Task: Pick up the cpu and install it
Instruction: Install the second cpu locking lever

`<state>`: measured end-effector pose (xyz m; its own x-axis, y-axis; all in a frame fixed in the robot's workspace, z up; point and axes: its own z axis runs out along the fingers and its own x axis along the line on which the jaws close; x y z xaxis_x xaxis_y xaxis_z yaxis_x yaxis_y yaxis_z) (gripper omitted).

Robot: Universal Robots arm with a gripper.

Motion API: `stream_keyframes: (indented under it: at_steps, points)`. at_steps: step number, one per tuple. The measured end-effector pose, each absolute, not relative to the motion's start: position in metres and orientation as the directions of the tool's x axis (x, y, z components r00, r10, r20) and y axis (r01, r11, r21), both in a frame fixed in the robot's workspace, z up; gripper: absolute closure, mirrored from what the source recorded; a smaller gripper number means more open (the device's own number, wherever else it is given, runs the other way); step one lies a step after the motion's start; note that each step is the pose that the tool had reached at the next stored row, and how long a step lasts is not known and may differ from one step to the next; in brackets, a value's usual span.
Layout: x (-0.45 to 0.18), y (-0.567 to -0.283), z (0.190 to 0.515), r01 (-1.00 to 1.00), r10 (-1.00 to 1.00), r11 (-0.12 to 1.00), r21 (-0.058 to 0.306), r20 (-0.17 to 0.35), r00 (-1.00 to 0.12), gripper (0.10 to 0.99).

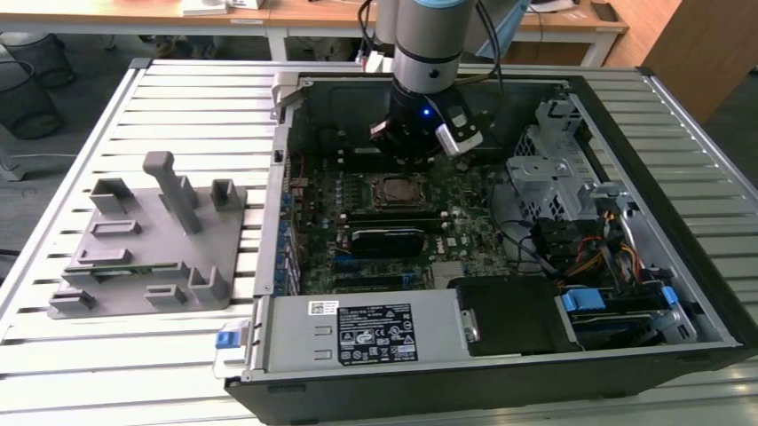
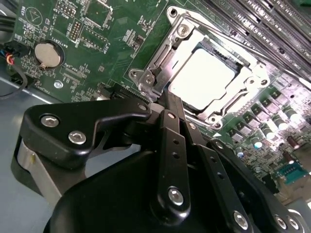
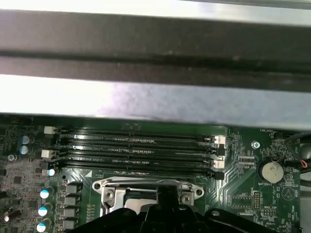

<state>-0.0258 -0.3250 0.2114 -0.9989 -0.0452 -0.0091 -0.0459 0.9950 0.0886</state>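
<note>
Silver cpu [image 2: 200, 80] already sits inside the socket frame [image 2: 181, 33] on the motherboard [image 1: 468, 232]; pincer [image 2: 167, 103] hovers beside it, fingers together, holding nothing.

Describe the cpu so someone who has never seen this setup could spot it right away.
Look inside the open computer case, at the green motherboard. Just below the gripper sits a metal socket frame; the cpu is the flat, shiny silver square lying in it, unlike the dark chips and slots around.
</note>
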Motion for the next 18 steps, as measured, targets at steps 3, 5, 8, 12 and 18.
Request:
stream_keyframes:
  at_steps: [3, 5, 8, 12, 18]
  points:
    - [-0.0258, -0.3250, 0.2136, -0.046, -0.045, 0.995, 0.089, -0.009, -0.999, 0.980]
    - [-0.0258, -0.3251, 0.2141, -0.046, -0.045, 0.995, 0.089, -0.009, -0.999, 0.980]
    - [-0.0258, -0.3253, 0.2141, -0.046, -0.045, 0.995, 0.089, -0.009, -0.999, 0.980]
    - [-0.0258, -0.3258, 0.2144, -0.046, -0.045, 0.995, 0.089, -0.009, -0.999, 0.980]
    - [-0.0258, -0.3269, 0.2145, -0.046, -0.045, 0.995, 0.089, -0.009, -0.999, 0.980]
